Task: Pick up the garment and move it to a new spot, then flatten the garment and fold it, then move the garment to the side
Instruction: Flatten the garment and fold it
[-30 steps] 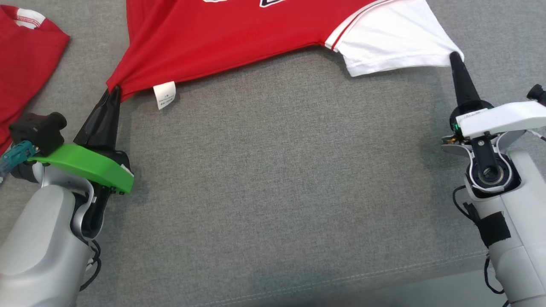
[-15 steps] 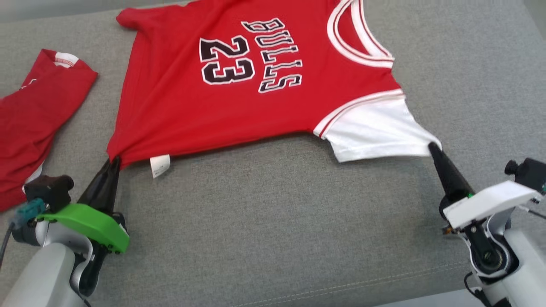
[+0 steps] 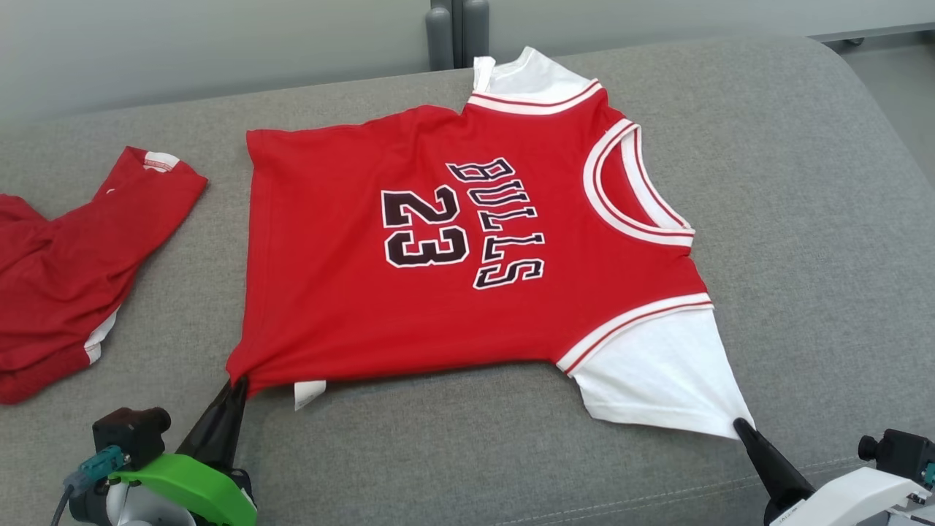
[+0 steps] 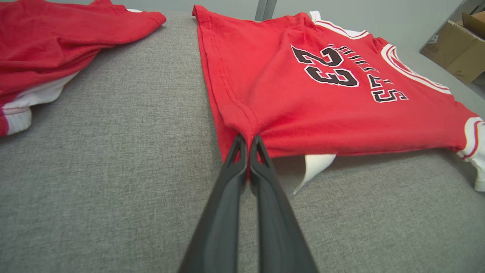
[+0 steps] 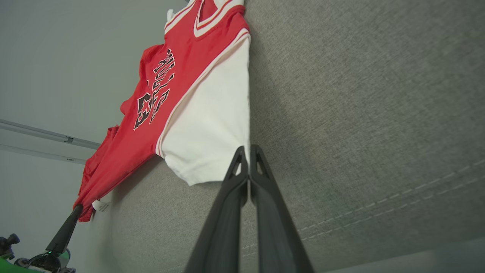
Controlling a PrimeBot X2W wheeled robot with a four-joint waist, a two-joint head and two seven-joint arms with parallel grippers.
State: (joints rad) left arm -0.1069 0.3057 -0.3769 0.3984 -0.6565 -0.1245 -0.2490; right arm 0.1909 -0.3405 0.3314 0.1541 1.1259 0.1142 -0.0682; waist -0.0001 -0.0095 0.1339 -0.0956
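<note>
1. Both pairs of jaws are pinched tight on cloth. Our left gripper [image 3: 237, 383] holds the red hem corner of the jersey [image 3: 438, 314], and our right gripper [image 3: 738, 424] holds the tip of its white sleeve [image 3: 657, 380].
2. The jersey lies spread face up on the grey cushion [image 3: 803, 219], showing "BULLS 23". Its near edge is stretched between our two grips, and a white label [image 3: 308, 393] pokes out just beside the left one.
3. Over the last second the head view has swung upward. It first showed only the near edge, and now it shows the whole shirt to its far sleeve. The entire picture shifted, so the camera moved; our grips sit on the same two corners as before.
4. A second red garment [image 3: 66, 277] lies apart on the left.
5. We judge the flattening nearly done — small puckers remain at the left corner — with the fold coming next.
</note>
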